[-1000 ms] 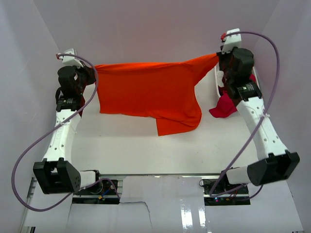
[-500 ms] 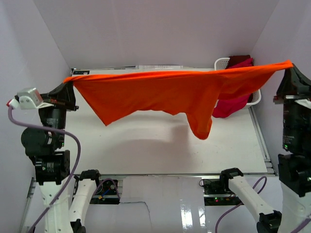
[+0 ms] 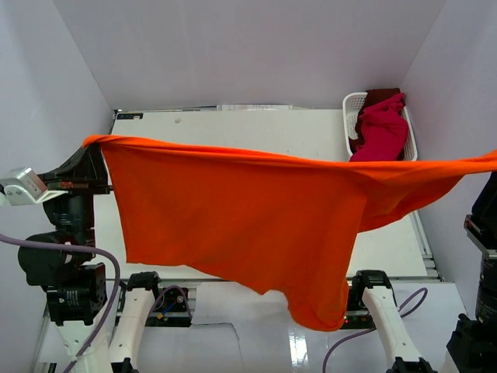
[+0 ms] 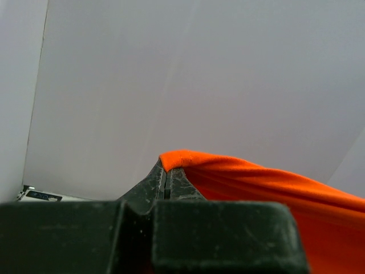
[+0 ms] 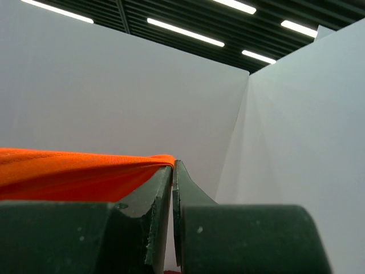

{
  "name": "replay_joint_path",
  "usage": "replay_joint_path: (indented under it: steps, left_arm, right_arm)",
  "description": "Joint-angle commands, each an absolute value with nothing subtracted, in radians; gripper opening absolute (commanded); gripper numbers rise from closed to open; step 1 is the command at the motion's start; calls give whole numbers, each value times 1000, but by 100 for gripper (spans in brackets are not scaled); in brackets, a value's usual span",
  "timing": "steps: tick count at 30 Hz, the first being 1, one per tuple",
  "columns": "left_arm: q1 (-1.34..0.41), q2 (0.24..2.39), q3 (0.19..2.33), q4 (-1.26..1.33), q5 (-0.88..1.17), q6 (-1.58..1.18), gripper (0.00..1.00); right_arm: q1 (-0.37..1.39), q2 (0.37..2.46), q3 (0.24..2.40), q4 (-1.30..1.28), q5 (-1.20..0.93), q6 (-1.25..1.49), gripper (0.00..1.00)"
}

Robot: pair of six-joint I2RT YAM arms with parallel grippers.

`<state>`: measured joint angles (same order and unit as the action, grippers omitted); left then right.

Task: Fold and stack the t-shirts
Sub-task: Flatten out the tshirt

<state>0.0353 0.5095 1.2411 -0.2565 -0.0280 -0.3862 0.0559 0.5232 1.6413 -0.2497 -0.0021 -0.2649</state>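
Note:
A large bright orange t-shirt [image 3: 233,210] hangs stretched in the air between my two grippers, high above the table and close to the top camera. Its lower corner droops past the table's near edge. My left gripper [image 3: 95,146] is shut on the shirt's left corner; in the left wrist view the gripper [image 4: 165,170] pinches the orange hem [image 4: 188,158]. My right gripper [image 5: 173,166] is shut on the other corner of the orange cloth [image 5: 68,171]; in the top view its tips lie beyond the right edge. Crimson and dark red t-shirts [image 3: 380,132] lie bunched in the basket.
A white lattice basket [image 3: 351,102] stands at the table's far right corner. The white table [image 3: 233,128] shows behind the hanging shirt. Pale walls close in on the left, back and right. The arm bases [image 3: 144,284] sit at the near edge.
Both arms have lifted the orange shirt off the table and drawn it up and toward the near edge. It now hangs spread wide, covering most of the table from above.

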Motion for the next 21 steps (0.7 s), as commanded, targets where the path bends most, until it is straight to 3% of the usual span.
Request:
replay_joint_path:
  steps: [1, 9, 21]
  left_arm:
    - [40, 509, 1188, -318, -127, -400, 0]
    - [40, 503, 1028, -249, -77, -446, 0]
    - [40, 577, 982, -235, -2, -509, 0]
  right_arm:
    - [12, 508, 1631, -141, -52, -212, 8]
    - [-69, 483, 1402, -57, -115, -157, 8]
    - [-67, 535, 1298, -75, -115, -155, 8]
